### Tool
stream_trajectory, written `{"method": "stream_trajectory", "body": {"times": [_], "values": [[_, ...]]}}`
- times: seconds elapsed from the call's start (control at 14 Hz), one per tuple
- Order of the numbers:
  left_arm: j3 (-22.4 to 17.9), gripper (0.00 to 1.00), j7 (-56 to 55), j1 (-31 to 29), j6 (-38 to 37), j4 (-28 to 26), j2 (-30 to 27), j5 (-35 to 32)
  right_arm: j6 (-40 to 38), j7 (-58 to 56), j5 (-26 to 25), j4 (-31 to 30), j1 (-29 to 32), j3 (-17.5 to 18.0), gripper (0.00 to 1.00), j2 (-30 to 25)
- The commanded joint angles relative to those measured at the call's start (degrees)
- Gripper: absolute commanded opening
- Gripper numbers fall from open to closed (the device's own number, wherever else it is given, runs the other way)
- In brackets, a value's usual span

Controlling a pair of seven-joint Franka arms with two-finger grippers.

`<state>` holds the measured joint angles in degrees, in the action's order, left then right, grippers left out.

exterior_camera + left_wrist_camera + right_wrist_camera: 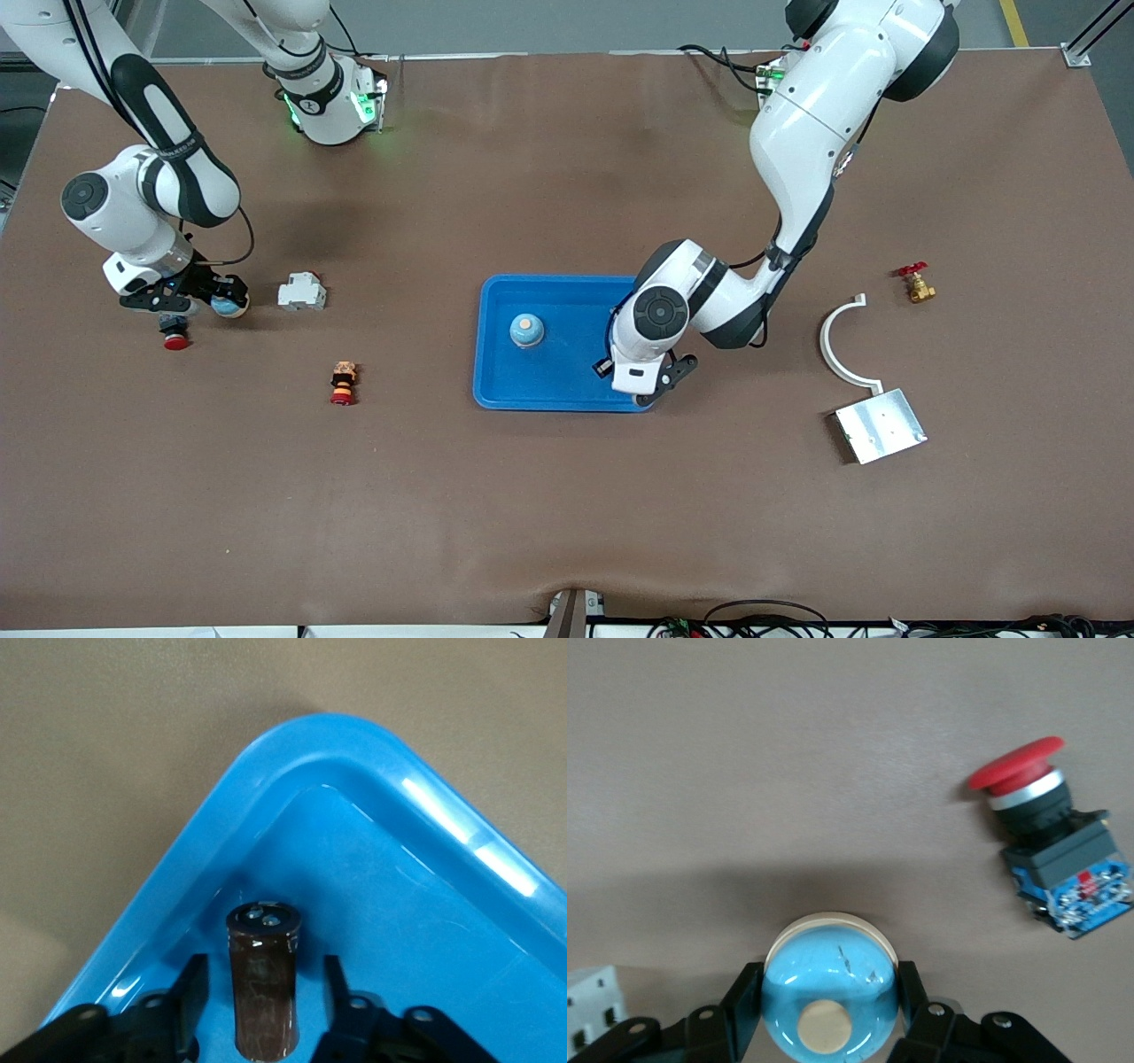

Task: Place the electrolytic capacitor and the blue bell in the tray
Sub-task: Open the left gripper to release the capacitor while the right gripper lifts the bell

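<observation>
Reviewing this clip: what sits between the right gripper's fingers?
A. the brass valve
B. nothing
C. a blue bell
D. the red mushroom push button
C: in the right wrist view the right gripper has its fingers pressed against both sides of the blue bell.

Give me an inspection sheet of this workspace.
Surface: brown table, bare between items.
Job's things: blue tray holds one blue bell and the capacitor on its side; second blue bell held in the right gripper.
Clutter: red pushbutton, white breaker, stacked button, brass valve, curved bracket, silver plate.
Grippers: left gripper open around capacitor; right gripper shut on second blue bell.
Cables: bundle along the table's camera edge.
Surroundings: grey floor.
</observation>
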<state>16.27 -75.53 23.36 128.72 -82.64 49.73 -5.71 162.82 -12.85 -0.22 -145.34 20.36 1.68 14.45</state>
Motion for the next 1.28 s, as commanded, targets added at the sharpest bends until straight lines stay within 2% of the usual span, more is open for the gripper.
{"method": "stream_trajectory", "body": {"times": [0.0, 0.14, 0.57, 1.0, 1.21], "values": [[-0.8, 1.0, -1.2, 1.08, -0.49, 1.08, -0.59, -1.14, -2.6, 5.45, 0.92, 0.58, -3.65, -0.01, 0.0, -2.32], [-0.72, 1.0, -1.2, 0.99, -0.93, 1.08, -1.65, -1.15, -3.82, 8.01, 0.92, 0.84, -5.24, 0.08, 0.0, -3.29], [-0.63, 1.0, -1.2, 0.11, -3.73, 1.08, -8.23, -0.62, -18.23, 19.42, 0.84, 6.29, -12.08, -0.01, 0.0, -7.59], [-0.8, 1.0, -0.15, -2.08, -14.97, 0.82, -18.16, -1.41, -18.6, 33.3, 0.84, 8.4, -18.85, 0.08, 0.0, -7.6], [-0.63, 1.0, 7.47, -5.59, -22.87, 0.64, -22.29, -1.32, -19.47, 43.31, 0.84, 10.59, -24.91, -0.01, 0.0, -7.42]]}}
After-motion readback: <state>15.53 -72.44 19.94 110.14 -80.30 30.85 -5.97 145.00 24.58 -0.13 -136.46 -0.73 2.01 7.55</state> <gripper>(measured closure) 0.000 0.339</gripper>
